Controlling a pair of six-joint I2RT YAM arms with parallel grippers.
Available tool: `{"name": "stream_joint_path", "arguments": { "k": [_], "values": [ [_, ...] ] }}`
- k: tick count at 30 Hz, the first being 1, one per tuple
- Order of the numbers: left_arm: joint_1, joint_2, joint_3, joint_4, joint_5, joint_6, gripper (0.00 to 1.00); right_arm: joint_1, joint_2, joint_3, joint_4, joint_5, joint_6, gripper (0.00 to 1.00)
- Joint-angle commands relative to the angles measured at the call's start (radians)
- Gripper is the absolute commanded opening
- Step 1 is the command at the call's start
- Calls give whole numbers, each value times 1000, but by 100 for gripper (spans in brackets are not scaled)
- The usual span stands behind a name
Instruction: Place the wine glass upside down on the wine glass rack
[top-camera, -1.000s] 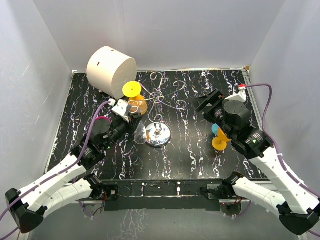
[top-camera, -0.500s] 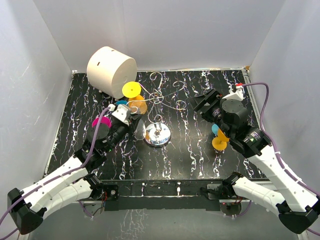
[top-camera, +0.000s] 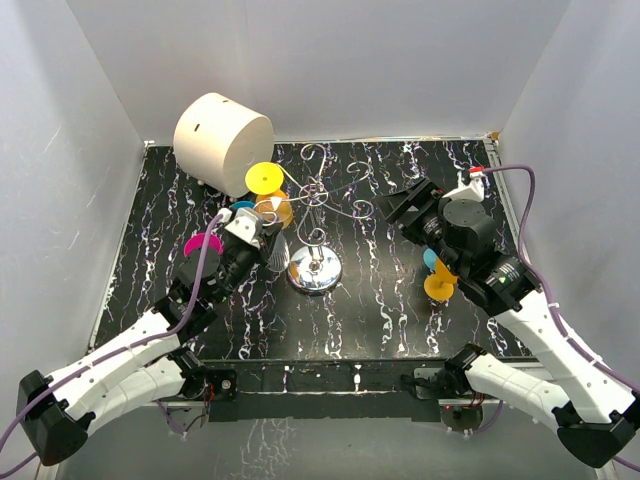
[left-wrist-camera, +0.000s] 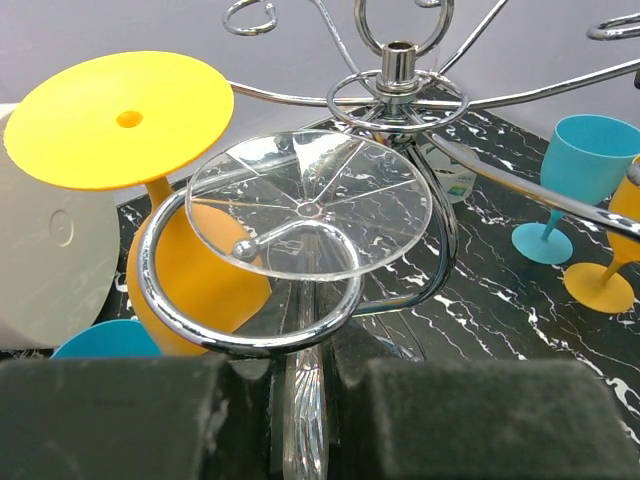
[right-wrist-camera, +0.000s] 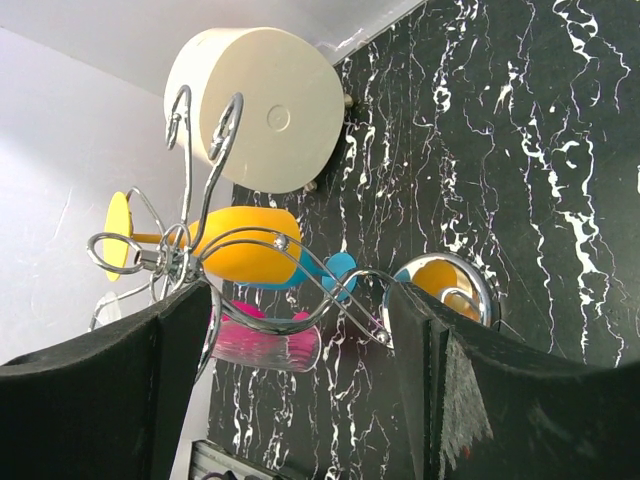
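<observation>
A clear wine glass (left-wrist-camera: 305, 205) hangs upside down, its round foot on top. My left gripper (left-wrist-camera: 300, 380) is shut on its stem. A curled arm (left-wrist-camera: 160, 300) of the wine glass rack rings the stem just under the foot. The rack's central stem (left-wrist-camera: 397, 65) rises behind it. From above, the glass (top-camera: 279, 258) sits left of the rack's chrome base (top-camera: 316, 271), with the left gripper (top-camera: 262, 240) beside it. My right gripper (top-camera: 410, 205) stands open to the right of the rack, and in its wrist view the right gripper (right-wrist-camera: 300, 380) holds nothing.
An orange glass (top-camera: 270, 195) hangs upside down on the rack's left arm. A cream cylinder (top-camera: 222, 132) lies at the back left. A pink glass (top-camera: 205, 243) and a blue one (top-camera: 243, 207) are near the left arm. Blue (top-camera: 431, 258) and orange (top-camera: 438, 286) glasses stand under the right arm.
The left gripper has turned a little, uncovering more of the pink glass. The right arm has edged slightly left.
</observation>
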Motion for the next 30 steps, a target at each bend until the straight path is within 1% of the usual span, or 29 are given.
{"name": "stream_joint_path", "arguments": {
  "k": [1, 5, 20, 30],
  "values": [
    [-2, -11, 18, 71, -58, -14, 0, -3, -6, -10, 64, -12, 2, 70],
    [-2, -27, 10, 80, -101, -19, 0, -3, -9, -12, 67, -12, 5, 70],
    [-2, -56, 3, 77, -167, -38, 0, -3, -3, -4, 68, -13, 7, 70],
    [-3, -117, -15, 42, -155, -37, 0, -3, 8, 3, 73, -20, 8, 70]
  ]
}}
